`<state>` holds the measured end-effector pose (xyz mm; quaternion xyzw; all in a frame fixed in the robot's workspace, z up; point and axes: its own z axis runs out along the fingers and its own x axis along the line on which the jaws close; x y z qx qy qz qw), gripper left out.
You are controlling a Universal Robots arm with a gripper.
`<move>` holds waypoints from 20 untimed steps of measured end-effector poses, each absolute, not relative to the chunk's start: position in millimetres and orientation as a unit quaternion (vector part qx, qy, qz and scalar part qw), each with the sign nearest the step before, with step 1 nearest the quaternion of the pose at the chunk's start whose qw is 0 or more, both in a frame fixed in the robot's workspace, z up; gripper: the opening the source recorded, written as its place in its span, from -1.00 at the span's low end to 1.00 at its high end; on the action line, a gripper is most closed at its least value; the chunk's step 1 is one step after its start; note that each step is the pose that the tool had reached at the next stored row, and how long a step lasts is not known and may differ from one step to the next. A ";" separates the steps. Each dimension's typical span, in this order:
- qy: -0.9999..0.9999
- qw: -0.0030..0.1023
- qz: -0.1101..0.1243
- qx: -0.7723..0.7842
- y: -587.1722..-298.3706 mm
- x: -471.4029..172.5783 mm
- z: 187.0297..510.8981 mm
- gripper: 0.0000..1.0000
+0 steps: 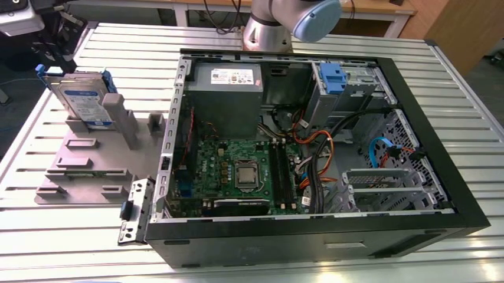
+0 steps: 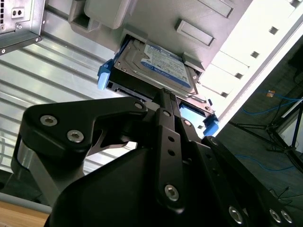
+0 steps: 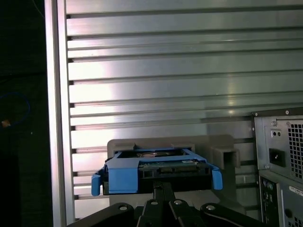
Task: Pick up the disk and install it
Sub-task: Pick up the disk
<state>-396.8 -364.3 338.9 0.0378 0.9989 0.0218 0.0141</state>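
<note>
The disk (image 1: pixel 82 100) is standing on edge in the grey holder stand (image 1: pixel 87 162) on the counter (image 1: pixel 71 242), off to the exterior view's left of the open PC case (image 1: pixel 315 239). In both wrist views my pincer (image 2: pixel 163 94) (image 3: pixel 161 188) sits right at the disk's upper edge. I honestly can't tell if it's apart or clamped on it.

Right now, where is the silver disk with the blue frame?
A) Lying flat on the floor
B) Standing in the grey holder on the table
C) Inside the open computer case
B: the disk stands on edge in the grey holder stand on the table, outside the computer case.
</note>
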 end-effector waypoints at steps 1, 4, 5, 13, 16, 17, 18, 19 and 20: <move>0.999 0.014 0.022 0.037 -364.3 -396.8 338.9 -0.79; 0.999 0.014 0.022 0.022 -364.2 -396.9 339.0 -0.79; 1.000 0.014 0.022 0.012 -364.2 -396.9 338.9 -0.79; 0.998 0.012 0.023 -0.061 -364.3 -396.8 338.6 -0.79; 0.996 0.011 0.023 -0.088 -364.3 -396.8 338.5 -0.79; 0.995 0.011 0.024 -0.097 -364.3 -396.8 338.5 -0.79; 0.994 0.011 0.024 -0.106 -364.3 -396.8 338.5 -0.79; 0.993 0.011 0.024 -0.115 -364.3 -396.8 338.5 -0.79; 0.992 0.010 0.024 -0.124 -364.3 -396.8 338.4 -0.79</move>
